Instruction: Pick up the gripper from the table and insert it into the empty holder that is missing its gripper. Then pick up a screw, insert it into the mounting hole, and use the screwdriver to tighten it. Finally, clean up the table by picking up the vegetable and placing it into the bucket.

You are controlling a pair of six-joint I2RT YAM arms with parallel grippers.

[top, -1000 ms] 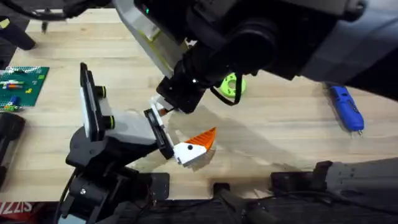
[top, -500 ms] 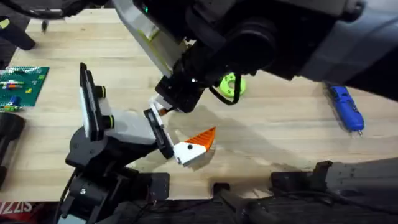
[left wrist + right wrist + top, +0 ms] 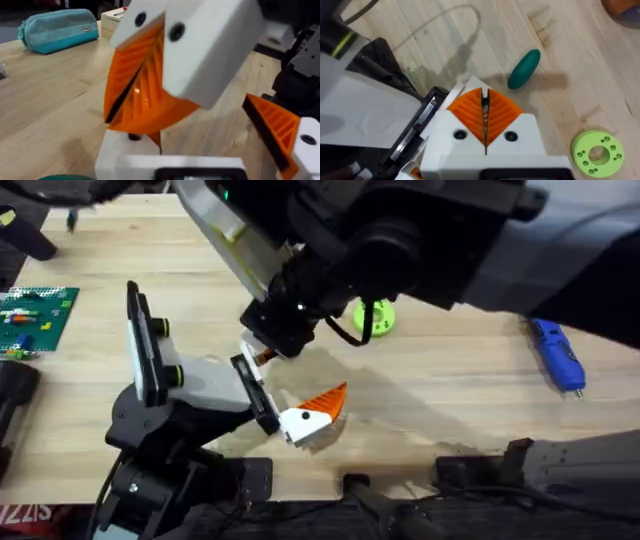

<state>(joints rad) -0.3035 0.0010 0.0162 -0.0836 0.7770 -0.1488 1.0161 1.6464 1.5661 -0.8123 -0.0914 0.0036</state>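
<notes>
The right gripper (image 3: 485, 131) hangs over the wooden table (image 3: 450, 410) with its two orange ribbed pads (image 3: 502, 114) pressed together, only a thin dark seam between them and nothing caught in it. Just beside its tips stands the holder (image 3: 367, 112), white-bodied, one black clamp plate (image 3: 422, 122) almost against the closed pads. The left gripper (image 3: 137, 87), seen through its own wrist camera, is open, its orange pads (image 3: 150, 95) wide apart. Near it is the gripper (image 3: 277, 130) the job concerns, an orange ribbed wedge on a white base. From overhead that gripper (image 3: 318, 408) sits at the front end of the holder (image 3: 205, 385), touching the black clamp plate there, wedge pointing away from the fixture; whether it is fully seated cannot be told. A dark arm (image 3: 400, 250) stretches across the middle of the table above the holder. Beyond the right gripper a green, oval vegetable (image 3: 524, 68) lies on the bare wood, apart from the holder. A lime-green disc (image 3: 372, 317) with small holes rests near the arm. The blue screwdriver (image 3: 557, 355) lies well off toward the right side of the table, and a flat green brick board (image 3: 35, 315) sits at the far left edge. A teal pouch (image 3: 57, 30) rests on the table in the distance.
</notes>
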